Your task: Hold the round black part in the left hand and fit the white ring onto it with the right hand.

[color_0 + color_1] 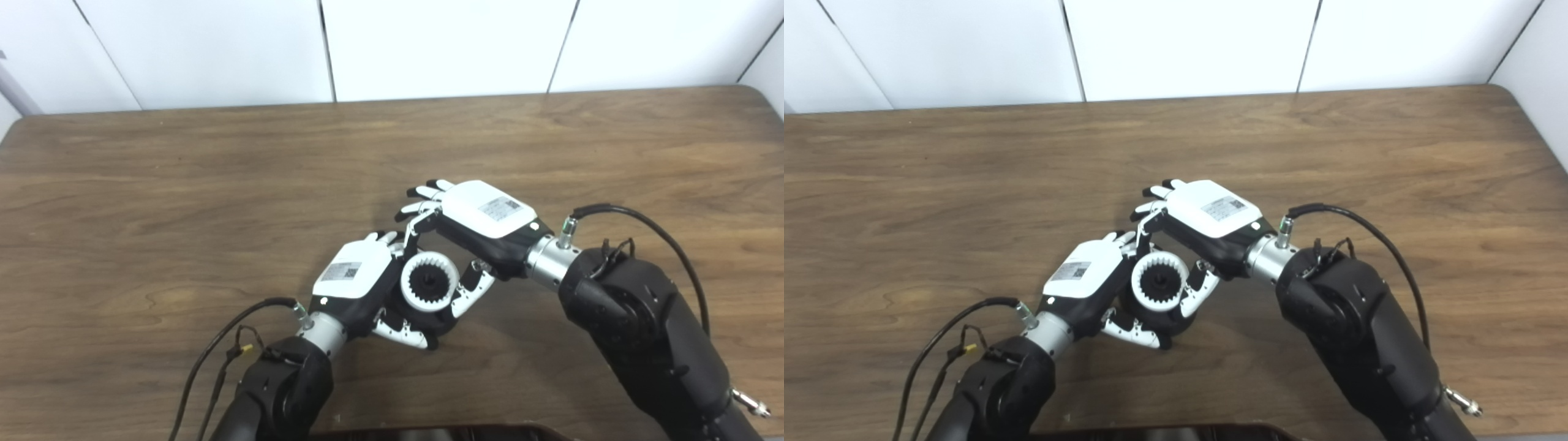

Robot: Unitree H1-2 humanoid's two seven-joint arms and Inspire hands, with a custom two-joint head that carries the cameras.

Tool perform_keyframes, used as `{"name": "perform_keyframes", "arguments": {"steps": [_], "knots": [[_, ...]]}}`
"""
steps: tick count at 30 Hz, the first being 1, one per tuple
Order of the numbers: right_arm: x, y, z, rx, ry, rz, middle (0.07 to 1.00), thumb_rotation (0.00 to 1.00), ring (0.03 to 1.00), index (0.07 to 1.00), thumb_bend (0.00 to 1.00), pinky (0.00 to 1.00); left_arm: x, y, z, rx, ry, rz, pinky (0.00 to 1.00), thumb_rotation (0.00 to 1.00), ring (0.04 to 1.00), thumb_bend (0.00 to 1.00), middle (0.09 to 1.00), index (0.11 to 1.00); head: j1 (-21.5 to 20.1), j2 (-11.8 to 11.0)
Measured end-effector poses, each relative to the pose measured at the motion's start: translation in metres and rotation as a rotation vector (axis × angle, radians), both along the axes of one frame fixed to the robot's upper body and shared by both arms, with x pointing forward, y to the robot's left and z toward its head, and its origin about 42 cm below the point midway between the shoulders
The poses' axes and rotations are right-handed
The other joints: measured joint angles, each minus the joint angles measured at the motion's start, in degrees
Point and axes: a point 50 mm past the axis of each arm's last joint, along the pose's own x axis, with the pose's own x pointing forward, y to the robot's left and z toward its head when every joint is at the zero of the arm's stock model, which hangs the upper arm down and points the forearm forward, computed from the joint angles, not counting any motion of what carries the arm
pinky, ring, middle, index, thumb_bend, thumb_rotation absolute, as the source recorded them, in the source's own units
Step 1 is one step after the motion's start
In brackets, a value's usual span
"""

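The brown wood-grain table [184,184] spreads bare around both arms, with white wall panels [441,43] at its far edge. Near the middle, the right hand [484,220] reaches in from the right — its thumb touches the ring's right side, index finger bent toward it, the other fingers pointing away. The left hand [358,282] wraps the round black part [429,315] from the left. The white toothed ring [429,282] sits on that part — between both hands.

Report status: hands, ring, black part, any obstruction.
Left hand shut on round black part. White ring sits around it, right hand thumb and index finger at ring's rim; grip unclear. Table around them shows no obstruction.
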Motion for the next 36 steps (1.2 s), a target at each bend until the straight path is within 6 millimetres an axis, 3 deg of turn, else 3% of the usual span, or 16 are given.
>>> {"name": "perform_keyframes", "arguments": {"steps": [26,27,28,32,33,34,36], "knots": [[0.0063,-0.0043,-0.0077,0.035,0.014,0.004,0.849,0.16,0.954,0.496,0.52,1.00,-0.0003,0.0021,0.0020,0.017,-0.004,0.013,1.00,0.07,0.925,0.52,0.833,0.489,-0.18,0.79],[0.0063,-0.0044,-0.0077,0.034,0.016,0.002,0.849,0.24,0.954,0.563,0.71,1.00,-0.0003,0.0020,0.0021,0.018,-0.004,0.014,1.00,0.07,0.922,0.52,0.831,0.490,-0.18,0.79],[0.0062,-0.0044,-0.0077,0.033,0.018,-0.001,0.848,0.29,0.954,0.605,0.82,1.00,-0.0002,0.0016,0.0023,0.019,-0.005,0.017,1.00,0.07,0.920,0.52,0.831,0.491,-0.18,0.79],[0.0070,-0.0053,-0.0093,0.021,0.028,-0.027,0.848,0.34,0.950,0.630,0.90,1.00,-0.0008,-0.0002,0.0032,0.023,-0.007,0.032,1.00,0.07,0.914,0.52,0.826,0.494,-0.26,0.79],[0.0072,-0.0053,-0.0097,0.019,0.028,-0.031,0.847,0.34,0.949,0.630,0.91,1.00,-0.0012,-0.0009,0.0036,0.027,-0.010,0.035,1.00,0.14,0.913,0.69,0.826,0.564,-0.26,0.79],[0.0072,-0.0052,-0.0098,0.013,0.026,-0.034,0.845,0.34,0.948,0.629,0.91,1.00,-0.0017,-0.0016,0.0042,0.031,-0.013,0.037,0.99,0.17,0.908,0.79,0.824,0.603,-0.26,0.79],[0.0072,-0.0050,-0.0102,0.007,0.024,-0.037,0.842,0.34,0.949,0.628,0.90,1.00,-0.0032,-0.0029,0.0048,0.049,-0.027,0.046,0.98,0.23,0.900,0.88,0.824,0.659,-0.18,0.79]]}}
